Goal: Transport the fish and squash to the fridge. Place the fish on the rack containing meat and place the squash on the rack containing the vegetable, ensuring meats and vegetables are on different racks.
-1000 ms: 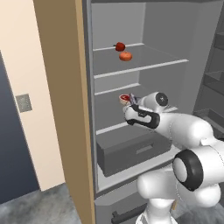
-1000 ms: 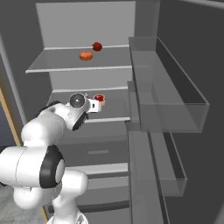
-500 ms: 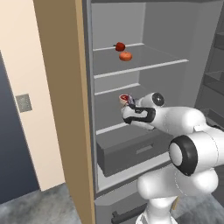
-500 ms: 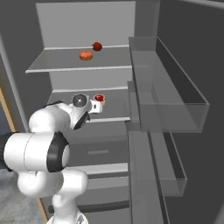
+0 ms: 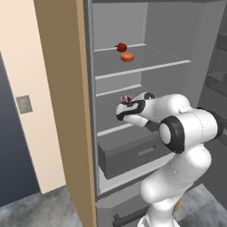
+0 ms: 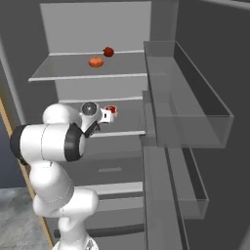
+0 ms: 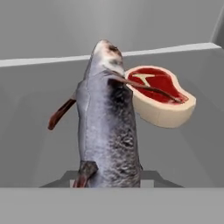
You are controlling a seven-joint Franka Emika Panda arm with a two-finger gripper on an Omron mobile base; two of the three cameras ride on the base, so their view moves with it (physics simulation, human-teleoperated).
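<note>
We are reaching our gripper into the fridge, over the middle shelf. The jaws are clamped on the fish, which is standing head-away in the hand view. The meat is lying on that shelf just beyond the fish and to its right; whether they are touching, we cannot tell. On the shelf above, the squash is sitting near the vegetable, slightly apart.
</note>
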